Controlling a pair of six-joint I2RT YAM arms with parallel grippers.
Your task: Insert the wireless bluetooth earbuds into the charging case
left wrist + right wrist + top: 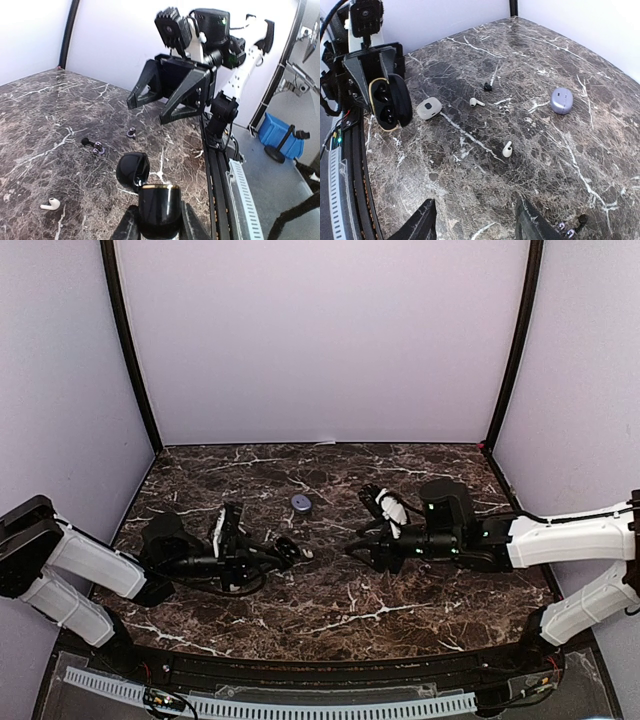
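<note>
The wireless bluetooth earbuds [50,204] all lie loose on the table [445,170]. None is in a claw and none is seated. The left claw [159,227] is clamped tight on the charging case [157,205], a black one with a gold rim. Its lid [132,171] is swung open and its mouth is turned toward the right arm. In the right wrist view both wells look bare. The right claw [476,206] is roughly half spread with nothing between its fingers, well above the table and facing the case. Closest to it are the dark buds [570,227], with purple tips, just beside its finger on the far-edge side. A little ahead, between the two claws, is a white stemmed bud [507,149]. Near the left claw sit a closed pale case [429,108], a second white bud [476,102] and a small black bud [488,86]. A closed lavender case [562,100] rests toward the far edge. By my reading only the setup is done: the case is open and presented. Every pick and every insertion is left, likely starting with the dark buds.
</note>
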